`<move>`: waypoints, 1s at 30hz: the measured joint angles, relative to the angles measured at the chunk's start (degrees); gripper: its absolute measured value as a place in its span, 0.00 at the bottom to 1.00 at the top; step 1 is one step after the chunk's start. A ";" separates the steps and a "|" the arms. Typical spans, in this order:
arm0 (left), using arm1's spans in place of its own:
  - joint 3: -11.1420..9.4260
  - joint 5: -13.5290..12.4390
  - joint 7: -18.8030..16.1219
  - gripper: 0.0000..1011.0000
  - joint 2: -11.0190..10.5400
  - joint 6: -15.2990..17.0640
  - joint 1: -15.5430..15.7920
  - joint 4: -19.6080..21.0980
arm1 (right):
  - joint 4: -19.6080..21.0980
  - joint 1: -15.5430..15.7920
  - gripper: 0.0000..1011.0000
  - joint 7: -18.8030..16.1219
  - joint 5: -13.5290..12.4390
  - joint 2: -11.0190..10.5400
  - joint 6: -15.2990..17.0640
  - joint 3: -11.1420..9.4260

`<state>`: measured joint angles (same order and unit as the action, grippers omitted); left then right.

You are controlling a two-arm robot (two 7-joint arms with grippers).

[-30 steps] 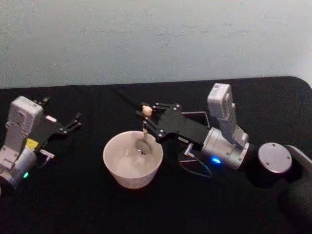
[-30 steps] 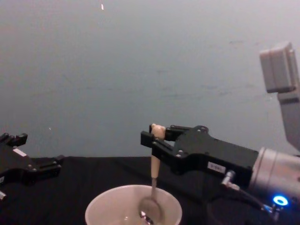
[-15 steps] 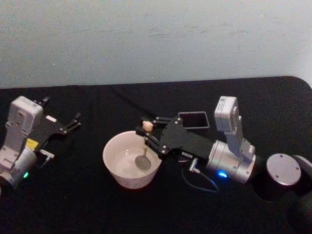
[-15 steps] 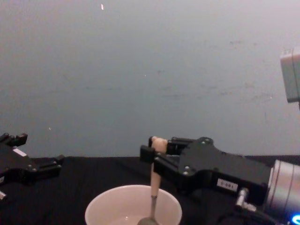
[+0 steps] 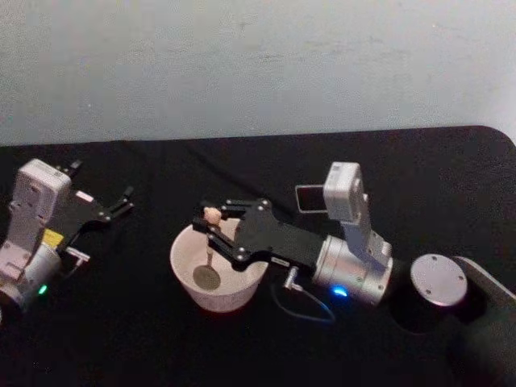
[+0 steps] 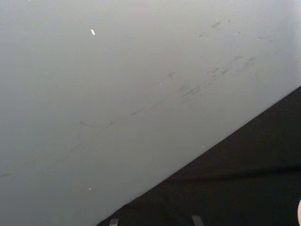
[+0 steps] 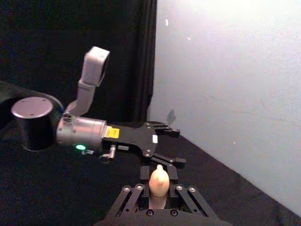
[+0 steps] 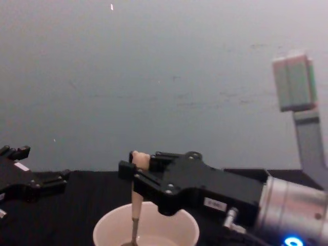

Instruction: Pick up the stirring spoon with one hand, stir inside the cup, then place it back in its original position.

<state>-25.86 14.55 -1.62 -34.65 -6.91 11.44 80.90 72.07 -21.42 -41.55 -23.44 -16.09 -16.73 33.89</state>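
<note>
So, stirring spoon (image 5: 209,254) clamped by handle in right pincer (image 5: 211,218), bowl dipped inside cup (image 5: 176,256), bit left of centre. Circles best kept small, stem upright, rim not bumped. Left pincer (image 5: 102,182) parked, fingers apart, far left of table (image 5: 403,161).

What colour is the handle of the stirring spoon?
Beige. The handle of the stirring spoon shows best in the chest view.

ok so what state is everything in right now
stirring spoon: upright, gripped by the handle, bowl down in the cup
cup: upright, spoon inside
holder: upright, partly hidden, spoon out of it
right gripper: shut on the stirring spoon, over the cup
left gripper: open, parked at the left
</note>
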 joint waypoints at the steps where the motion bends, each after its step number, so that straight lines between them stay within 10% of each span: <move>1: 0.00 0.00 0.00 0.99 0.00 0.00 0.00 0.00 | -1.02 -0.58 0.21 0.28 0.28 0.56 -0.22 0.12; 12: 0.00 0.00 0.00 0.99 0.00 0.00 0.00 0.00 | -7.73 -4.60 0.21 2.52 2.10 3.78 -1.78 -0.53; 30: 0.00 0.00 0.00 0.99 0.00 0.00 0.00 0.00 | -6.70 -3.81 0.21 2.82 2.41 2.35 -1.72 -2.45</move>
<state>-25.86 14.55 -1.62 -34.65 -6.91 11.43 80.90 65.37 -25.23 -38.74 -21.03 -13.74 -18.45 31.44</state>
